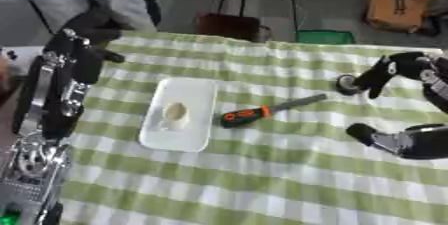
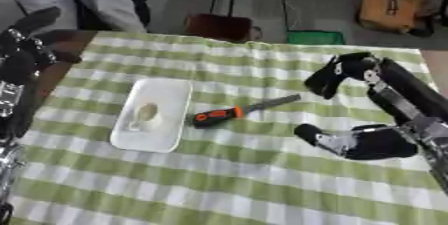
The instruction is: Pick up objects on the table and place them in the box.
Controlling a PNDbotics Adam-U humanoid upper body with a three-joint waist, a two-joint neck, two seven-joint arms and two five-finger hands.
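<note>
Your right hand (image 1: pixel 385 71) hangs at the right side of the checked tablecloth (image 1: pixel 262 169), fingers curled downward just beside a small dark round object (image 1: pixel 348 85) without visibly closing on it, so I read it as curled on nothing. The file (image 1: pixel 262 111) lies mid-table to that hand's left and a little nearer you, its long axis slanting from the orange-and-black handle at the lower left to the metal shaft at the upper right, the tip towards your right hand. The handle sits just beside the white tray (image 1: pixel 179 114) holding a pale lump; your left hand (image 1: pixel 92 26), fingers mostly open, is raised at the far left corner, so the right is nearer, and no box shows.
</note>
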